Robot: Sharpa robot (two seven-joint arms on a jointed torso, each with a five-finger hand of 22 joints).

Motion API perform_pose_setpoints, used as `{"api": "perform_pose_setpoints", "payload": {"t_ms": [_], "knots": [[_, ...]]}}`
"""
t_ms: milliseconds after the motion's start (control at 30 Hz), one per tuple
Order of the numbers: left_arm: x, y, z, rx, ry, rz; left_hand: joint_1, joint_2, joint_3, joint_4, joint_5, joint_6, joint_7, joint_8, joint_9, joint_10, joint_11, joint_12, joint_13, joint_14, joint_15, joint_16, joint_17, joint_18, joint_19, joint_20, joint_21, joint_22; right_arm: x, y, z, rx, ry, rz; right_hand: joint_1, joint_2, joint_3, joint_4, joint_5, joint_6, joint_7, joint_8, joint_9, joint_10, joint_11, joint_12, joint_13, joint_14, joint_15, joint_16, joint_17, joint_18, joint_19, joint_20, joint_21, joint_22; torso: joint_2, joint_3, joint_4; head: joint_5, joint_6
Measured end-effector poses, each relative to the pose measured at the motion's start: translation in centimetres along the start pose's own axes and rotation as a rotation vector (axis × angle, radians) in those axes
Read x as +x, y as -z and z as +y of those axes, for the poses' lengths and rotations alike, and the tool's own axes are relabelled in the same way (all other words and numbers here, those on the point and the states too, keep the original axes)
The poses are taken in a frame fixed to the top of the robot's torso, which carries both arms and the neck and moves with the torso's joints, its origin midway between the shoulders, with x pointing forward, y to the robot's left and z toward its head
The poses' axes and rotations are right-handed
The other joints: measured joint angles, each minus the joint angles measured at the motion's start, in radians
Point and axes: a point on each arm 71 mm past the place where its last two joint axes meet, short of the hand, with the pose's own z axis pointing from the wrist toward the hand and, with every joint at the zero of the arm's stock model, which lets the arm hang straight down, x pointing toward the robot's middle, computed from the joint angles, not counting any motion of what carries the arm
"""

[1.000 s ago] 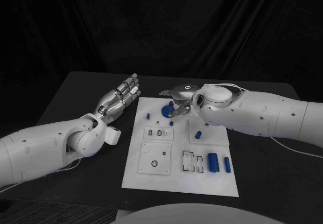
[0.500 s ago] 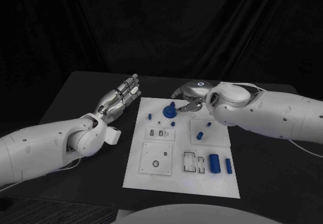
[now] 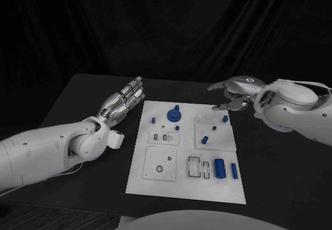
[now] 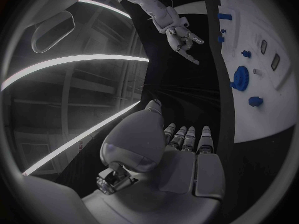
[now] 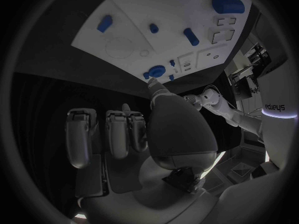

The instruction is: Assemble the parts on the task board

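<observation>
The white task board [image 3: 185, 184] lies flat in the middle of the black desk [image 3: 83, 96], its long axis running away from the robot. At its far end a round blue gear [image 3: 173, 114] sits flat, with a small blue peg [image 3: 177, 107] just beyond it and another small blue piece [image 3: 153, 119] close to the board's left edge. A short blue pin [image 3: 225, 118] lies near the far right corner, long axis pointing roughly away from the robot. Further in, a blue peg [image 3: 205, 139] lies slightly tilted on the right half of the board. Near the front right, a thick blue cylinder [image 3: 219, 167] and a thinner blue bar [image 3: 234, 170] lie side by side, both pointing lengthwise along the board.

The left hand [image 3: 124, 99] hovers over the desk just beside the board's far left corner, flat, its fingers [image 3: 136, 86] straight and close together, pointing away from the robot and holding nothing. In the left wrist view the same hand [image 4: 168, 154] shows an empty palm.

The right hand [image 3: 234, 96] hangs above the far right corner of the board, apart from every piece, its fingers curled loosely downward with nothing between them. The right wrist view shows that hand [image 5: 143, 134] with empty fingers [image 5: 81, 134] hanging over the desk beside the board.
</observation>
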Motion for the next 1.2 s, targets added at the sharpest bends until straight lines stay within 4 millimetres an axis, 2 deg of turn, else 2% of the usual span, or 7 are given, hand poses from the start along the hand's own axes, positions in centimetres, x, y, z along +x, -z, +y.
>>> {"api": "perform_pose_setpoints", "payload": {"t_ms": [167,433,633,767,867,1000,1200], "knots": [[0.0,0.0,0.0,0.000,0.001,0.001,0.002,0.002,0.000,0.000,0.001,0.000,0.000,0.000,0.000,0.000,0.000,0.000,0.000,0.000,0.000,0.000,0.000,0.000,0.000,0.000,0.000,0.000,0.4,1.6,-2.3,0.069,0.000,0.020,0.000,0.000,0.000,0.000,-0.005,-0.005,-0.003,0.000,-0.003,0.000,0.000,0.000,0.000,-0.002,-0.006,0.000,0.000,0.000,0.000,0.000,0.000,0.000,0.001,0.0012,-0.0015,-0.003,0.000],[0.1,0.0,0.0,-0.001,0.002,0.003,0.004,0.004,0.000,0.000,0.004,0.000,0.000,0.000,0.000,0.003,0.004,0.000,0.000,0.000,0.000,0.000,0.000,0.000,0.000,0.000,0.000,0.000,2.1,3.3,-4.4,0.132,-0.015,0.057,0.020,-0.026,0.007,0.018,-0.015,-0.038,-0.003,-0.004,-0.017,-0.004,-0.003,0.000,0.000,0.000,-0.007,0.000,0.000,0.000,0.000,-0.007,0.000,0.000,0.001,0.0018,-0.0033,-0.014,0.004],[0.1,-0.1,0.0,-0.002,0.004,0.006,0.004,0.004,0.003,-0.003,0.004,0.000,0.000,0.000,0.000,0.000,0.007,0.000,0.000,0.000,0.000,0.000,-0.001,0.000,0.003,0.004,0.000,0.000,3.4,4.0,-5.2,0.158,-0.028,0.082,0.026,-0.032,0.012,0.032,-0.015,0.081,0.002,0.011,0.002,-0.004,-0.003,0.000,0.000,0.000,-0.007,0.000,0.000,0.000,0.000,-0.007,0.000,0.000,0.001,0.0012,-0.0033,-0.017,0.002],[0.2,-0.1,0.0,-0.002,0.005,0.007,0.004,0.004,0.003,-0.003,0.008,0.000,0.000,0.000,0.000,0.000,0.007,0.000,0.000,-0.004,0.003,0.000,-0.001,0.000,0.002,0.004,0.000,0.000,4.2,4.2,-5.5,0.170,-0.038,0.096,0.031,-0.036,0.011,0.033,-0.019,0.099,0.005,0.012,0.005,-0.004,-0.003,0.000,0.000,0.000,-0.007,0.000,0.000,0.000,0.000,-0.007,0.000,0.000,0.001,0.0009,-0.0026,-0.017,-0.001],[0.2,-0.1,0.0,-0.003,0.006,0.008,0.004,0.004,0.006,-0.006,0.008,0.000,0.000,0.000,0.000,0.000,0.007,0.000,0.001,-0.004,0.003,0.000,-0.001,0.000,0.000,0.007,0.000,0.000,4.8,4.4,-5.6,0.175,-0.046,0.107,0.031,-0.036,0.010,0.040,-0.027,0.177,0.005,0.030,0.020,-0.004,-0.003,0.000,0.000,0.000,-0.007,0.000,0.000,0.000,0.000,-0.007,0.000,0.000,0.001,0.0010,-0.0020,-0.016,-0.002],[0.2,-0.1,0.1,-0.003,0.006,0.009,0.011,0.004,0.006,-0.006,0.013,0.000,0.000,0.000,0.000,0.000,0.007,0.000,0.001,0.000,0.007,0.000,-0.001,0.000,0.000,0.007,0.000,0.000,5.5,4.5,-5.7,0.179,-0.054,0.118,0.038,-0.039,0.012,0.043,-0.023,0.230,0.009,0.052,0.041,-0.004,-0.003,0.000,0.000,0.000,-0.007,0.000,0.000,0.000,0.000,-0.007,0.004,0.000,0.001,0.0010,-0.0020,-0.016,-0.003],[0.2,-0.1,0.1,-0.004,0.007,0.010,0.012,0.004,0.008,-0.008,0.014,0.000,0.000,0.000,0.000,0.000,0.007,0.000,0.001,0.000,0.007,0.000,-0.001,0.000,0.000,0.007,0.000,0.000,6.3,4.5,-5.6,0.180,-0.064,0.124,0.047,-0.033,0.012,0.043,-0.007,0.250,0.011,0.067,0.057,-0.004,-0.003,0.000,0.000,0.000,-0.007,0.000,0.000,0.000,0.000,-0.007,0.004,0.000,0.000,0.0010,-0.0019,-0.017,-0.005]]}}
